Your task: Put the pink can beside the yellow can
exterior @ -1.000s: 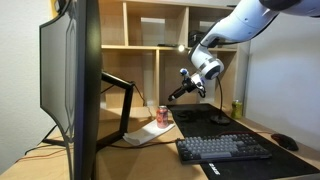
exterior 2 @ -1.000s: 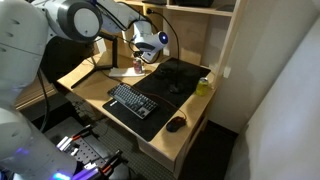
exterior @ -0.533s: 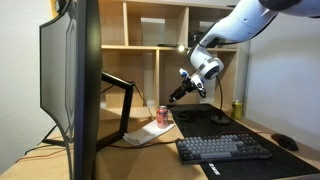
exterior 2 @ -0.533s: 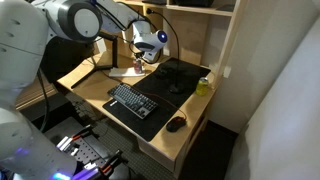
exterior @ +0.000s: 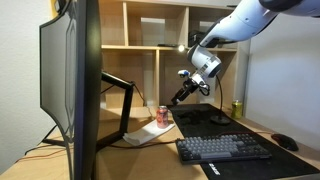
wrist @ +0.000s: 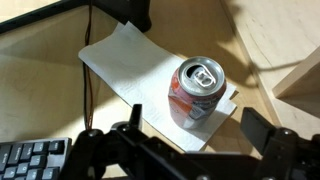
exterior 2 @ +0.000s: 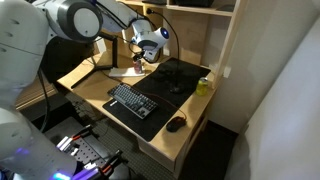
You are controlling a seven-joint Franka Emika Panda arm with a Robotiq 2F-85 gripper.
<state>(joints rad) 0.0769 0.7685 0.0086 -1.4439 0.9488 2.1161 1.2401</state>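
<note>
Pink can (wrist: 197, 92): we find it upright, silvery top up, on a white sheet of paper (wrist: 118, 55) lying on the desk (exterior: 150, 152).
Gripper (exterior: 175, 97): we record it hanging above the pink can and clear of it, jaws spread wide, nothing held; in the wrist view the can shows between the two fingers.
Yellow can (exterior: 237, 108): upright at the desk's far side by the shelf post, well apart from the pink can.
Mat (exterior 2: 180, 78): black, lying between the two cans.
Keyboard (exterior: 222, 148): on the mat, near the front edge.
Mouse (exterior: 287, 142): near the keyboard's end.
</note>
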